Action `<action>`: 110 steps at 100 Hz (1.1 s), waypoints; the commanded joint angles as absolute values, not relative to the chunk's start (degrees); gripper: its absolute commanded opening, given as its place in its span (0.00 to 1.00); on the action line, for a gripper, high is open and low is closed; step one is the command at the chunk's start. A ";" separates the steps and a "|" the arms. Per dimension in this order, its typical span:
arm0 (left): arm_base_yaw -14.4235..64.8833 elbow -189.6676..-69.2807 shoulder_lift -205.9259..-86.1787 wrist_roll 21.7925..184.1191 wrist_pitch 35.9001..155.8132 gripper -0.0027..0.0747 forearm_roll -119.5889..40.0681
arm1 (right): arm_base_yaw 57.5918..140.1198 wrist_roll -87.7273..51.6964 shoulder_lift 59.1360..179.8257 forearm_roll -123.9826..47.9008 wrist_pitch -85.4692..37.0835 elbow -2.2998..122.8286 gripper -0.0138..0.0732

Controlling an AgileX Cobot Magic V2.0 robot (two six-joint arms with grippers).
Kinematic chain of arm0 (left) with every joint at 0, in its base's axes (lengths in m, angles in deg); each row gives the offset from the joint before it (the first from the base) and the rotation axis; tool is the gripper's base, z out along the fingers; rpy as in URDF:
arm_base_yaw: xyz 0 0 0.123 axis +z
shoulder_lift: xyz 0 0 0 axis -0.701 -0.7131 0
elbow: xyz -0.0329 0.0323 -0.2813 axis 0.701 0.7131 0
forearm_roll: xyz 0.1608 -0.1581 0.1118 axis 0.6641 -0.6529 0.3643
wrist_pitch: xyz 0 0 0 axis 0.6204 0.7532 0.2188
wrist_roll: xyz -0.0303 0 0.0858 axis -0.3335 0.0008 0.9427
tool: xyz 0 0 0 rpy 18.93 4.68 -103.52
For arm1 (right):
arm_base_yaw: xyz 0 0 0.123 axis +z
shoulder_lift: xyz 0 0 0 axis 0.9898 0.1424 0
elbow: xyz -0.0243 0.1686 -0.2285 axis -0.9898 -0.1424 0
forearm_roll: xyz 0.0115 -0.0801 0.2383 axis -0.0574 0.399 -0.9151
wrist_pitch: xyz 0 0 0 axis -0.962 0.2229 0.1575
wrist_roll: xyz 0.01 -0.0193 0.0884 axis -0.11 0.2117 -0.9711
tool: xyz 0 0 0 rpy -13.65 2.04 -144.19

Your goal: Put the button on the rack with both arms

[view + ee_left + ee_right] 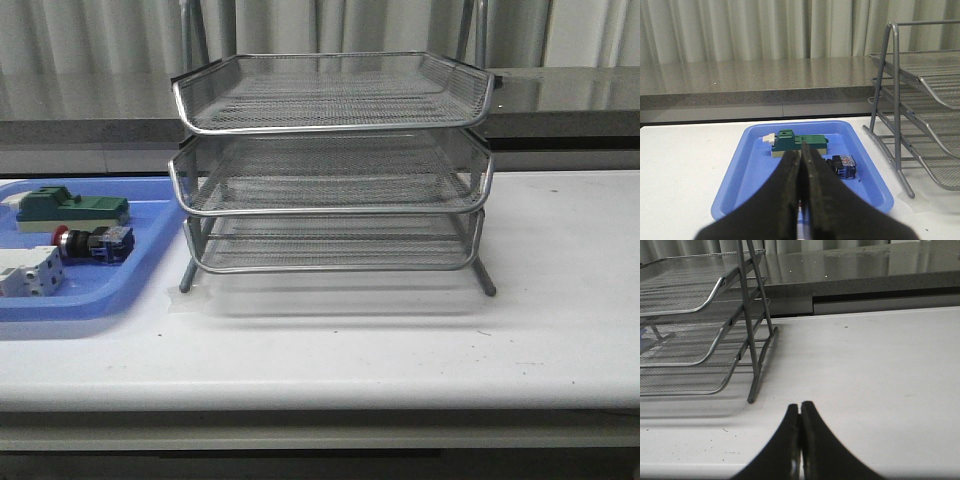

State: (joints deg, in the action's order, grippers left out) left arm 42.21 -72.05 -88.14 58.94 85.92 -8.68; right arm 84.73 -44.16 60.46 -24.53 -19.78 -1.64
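While the button [92, 243] lies untouched in the blue tray [150, 280], both grippers, left [801, 200] and right [800, 440], sit closed and empty; the left must open and reach it before the rack [330, 160].

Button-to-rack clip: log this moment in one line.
phase: pre-grasp | button: in blue tray | rack: trays empty | left gripper: shut, empty | right gripper: shut, empty

Visible only in the wrist views. Left gripper [801, 200]: two matte black fingers, broad at the base, curving and tapering to narrow tips, faintly grainy along the inner edges. Right gripper [800, 440]: same black curved, tapering pair, smooth and unmarked.
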 commanded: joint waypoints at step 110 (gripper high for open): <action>42.31 -69.36 -86.35 58.24 81.85 0.01 -9.16 | 84.57 -44.13 60.04 -24.33 -16.61 6.99 0.09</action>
State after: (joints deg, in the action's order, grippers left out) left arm 42.21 -72.05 -88.14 58.94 86.02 -8.68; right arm 84.73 -44.16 60.46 -24.53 -17.83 1.62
